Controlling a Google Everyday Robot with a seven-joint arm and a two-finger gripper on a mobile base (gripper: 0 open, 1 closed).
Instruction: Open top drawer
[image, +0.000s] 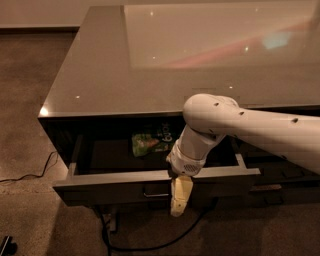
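The top drawer (100, 193) is seen pulled out, its front just behind the gripper (180, 197), its handle (156, 192) just left of it. A green packet (150, 142) lies inside, up behind the gripper (wide or narrow cannot be told). The tabletop (100, 75) is spread above.

So the top drawer (107, 189) stood well open under the glossy tabletop (95, 75), with a green snack bag (150, 142) lying inside. The gripper (180, 197) hung down over the drawer front, just right of the little handle (155, 193). A black cable (150, 246) lay on the floor below.
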